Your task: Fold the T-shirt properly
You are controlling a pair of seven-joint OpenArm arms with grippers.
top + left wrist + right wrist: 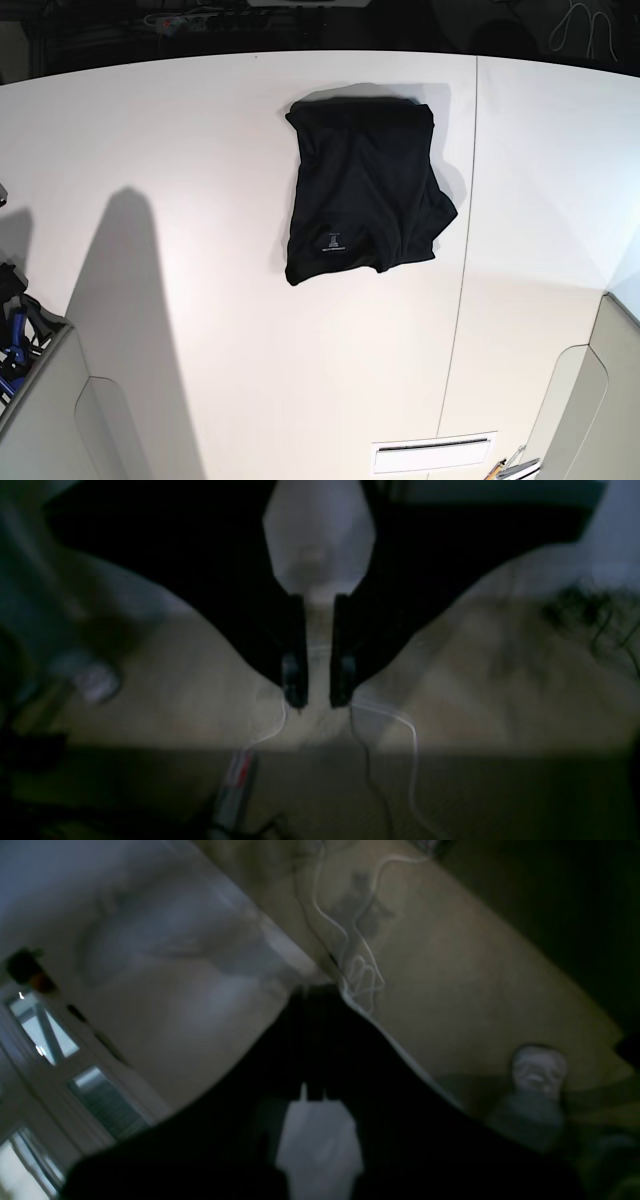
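Note:
The black T-shirt [360, 190] lies folded into a rough rectangle on the white table [180, 150], at the back middle, with a tiny white label mark [331, 242] near its front edge. Neither arm shows in the base view. In the left wrist view my left gripper [320, 700] hangs over a beige floor, its black fingers [296, 680] a narrow gap apart with nothing between them. In the right wrist view the fingers of my right gripper [315, 992] are pressed together and hold nothing. No cloth appears in either wrist view.
A seam [463, 260] runs front to back across the table to the right of the shirt. A white slotted plate [435, 455] sits near the front edge. Grey panels [60, 420] stand at both front corners. White cables [407, 730] lie on the floor.

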